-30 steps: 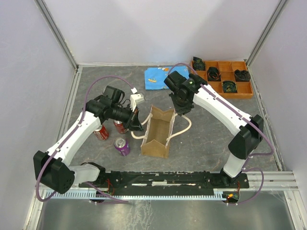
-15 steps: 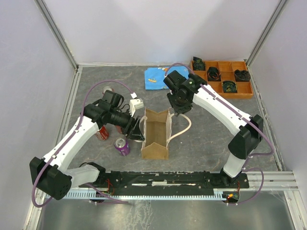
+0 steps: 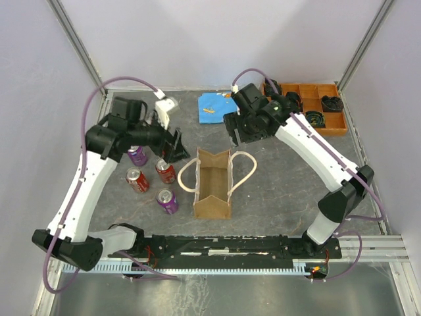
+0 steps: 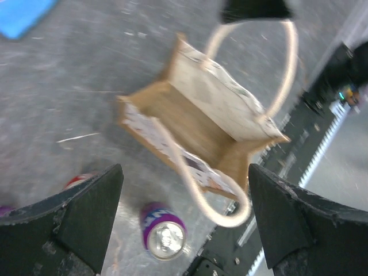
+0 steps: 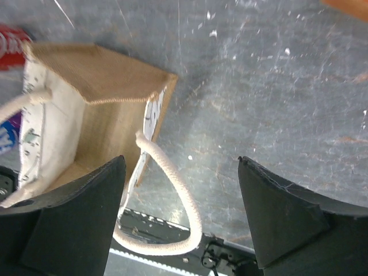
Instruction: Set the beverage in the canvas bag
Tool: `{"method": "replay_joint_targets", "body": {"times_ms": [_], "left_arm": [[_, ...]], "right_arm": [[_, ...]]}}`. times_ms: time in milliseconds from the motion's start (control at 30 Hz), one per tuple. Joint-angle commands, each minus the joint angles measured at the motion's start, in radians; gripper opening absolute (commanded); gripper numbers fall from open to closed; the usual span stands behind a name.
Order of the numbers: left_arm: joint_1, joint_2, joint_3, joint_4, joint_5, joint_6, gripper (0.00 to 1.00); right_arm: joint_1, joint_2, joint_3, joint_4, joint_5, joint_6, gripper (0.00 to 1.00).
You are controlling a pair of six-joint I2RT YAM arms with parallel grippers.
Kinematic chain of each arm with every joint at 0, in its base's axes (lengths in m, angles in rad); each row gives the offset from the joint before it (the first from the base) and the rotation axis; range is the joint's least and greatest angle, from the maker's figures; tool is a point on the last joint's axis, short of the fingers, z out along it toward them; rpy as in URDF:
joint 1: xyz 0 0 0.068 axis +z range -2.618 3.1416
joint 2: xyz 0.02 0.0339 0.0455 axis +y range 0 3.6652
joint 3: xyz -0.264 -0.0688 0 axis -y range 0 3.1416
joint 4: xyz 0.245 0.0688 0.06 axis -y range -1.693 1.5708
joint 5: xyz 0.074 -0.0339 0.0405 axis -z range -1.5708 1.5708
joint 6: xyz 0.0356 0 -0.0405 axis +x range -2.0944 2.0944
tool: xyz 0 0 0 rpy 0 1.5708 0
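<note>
Claws: both of mine are spread wide, with nothing between the fingers.
Left claw [image 3: 176,143]: I hang in the air just behind the far-left corner of the bag, touching nothing.
Left fingers [image 4: 86,213]: through my wrist camera they frame the bag's open mouth, which lies below and ahead of me.
Right claw [image 3: 235,133]: it is raised above the table just behind the bag's far-right corner, clear of it.
Right fingers [image 5: 276,201]: the bag sits to the left of the gap, with its right rope handle under the gap itself.
Canvas bag [image 3: 212,183]: upright on the table between my two arms, mouth open upward.
Left rope handle [image 3: 185,176]: it loops outward toward the cans.
Right rope handle [image 3: 247,170]: it droops outward onto the table.
Near purple can [image 3: 168,201]: upright, just left of the bag's near end, apart from it.
Inner red can [image 3: 166,171]: beside the left handle, below my left claw.
Outer red can [image 3: 137,180]: farther left; I think it stands upright, though the view is poor.
Far purple can [image 3: 137,155]: under my left forearm.
Blue cloth [image 3: 214,105]: at the back, behind the bag.
Orange tray [image 3: 308,89]: back-right corner, well apart from the bag.
</note>
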Motion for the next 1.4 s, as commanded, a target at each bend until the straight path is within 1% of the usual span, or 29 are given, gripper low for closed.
{"method": "replay_joint_targets", "body": {"times_ms": [0,33,100,133,200,267,333,400,600,833,1000,1133,1233,1367], "left_arm": [[0.187,0.107,0.081,0.061,-0.117,-0.125,0.96],[0.248,0.162,0.098,0.076,-0.123,-0.163,0.97],[0.297,0.254,0.137,0.093,-0.178,-0.230,0.97],[0.304,0.296,0.149,0.106,-0.213,-0.249,0.97],[0.305,0.351,0.158,0.163,-0.291,-0.277,0.96],[0.302,0.400,0.179,0.214,-0.381,-0.273,0.96],[0.301,0.465,0.221,0.224,-0.479,-0.265,0.96],[0.302,0.522,0.264,0.226,-0.547,-0.253,0.96],[0.296,0.623,0.342,0.248,-0.656,-0.246,0.96],[0.285,0.734,0.368,0.261,-0.737,-0.228,0.98],[0.283,0.813,0.442,0.257,-0.760,-0.206,0.98],[0.283,0.867,0.499,0.207,-0.762,-0.195,0.98],[0.283,0.880,0.488,0.173,-0.758,-0.191,0.97],[0.283,0.866,0.438,0.141,-0.738,-0.191,0.96]], "right_arm": [[-0.041,-0.059,0.066,0.073,0.025,0.036,0.87],[-0.055,-0.062,0.067,0.081,0.023,0.046,0.88],[-0.073,-0.064,0.068,0.090,0.018,0.057,0.91],[-0.085,-0.064,0.068,0.091,0.016,0.057,0.93],[-0.099,-0.062,0.070,0.085,0.017,0.054,0.93],[-0.108,-0.060,0.075,0.071,0.018,0.048,0.93],[-0.114,-0.065,0.071,0.062,0.025,0.047,0.94],[-0.118,-0.075,0.056,0.060,0.032,0.047,0.94],[-0.133,-0.122,-0.015,0.070,0.043,0.066,0.94],[-0.149,-0.138,-0.051,0.070,0.037,0.075,0.94],[-0.159,-0.135,-0.047,0.060,0.034,0.070,0.94],[-0.166,-0.135,-0.057,0.056,0.029,0.073,0.94],[-0.170,-0.143,-0.069,0.056,0.031,0.076,0.94],[-0.178,-0.154,-0.090,0.056,0.032,0.082,0.94]]}}
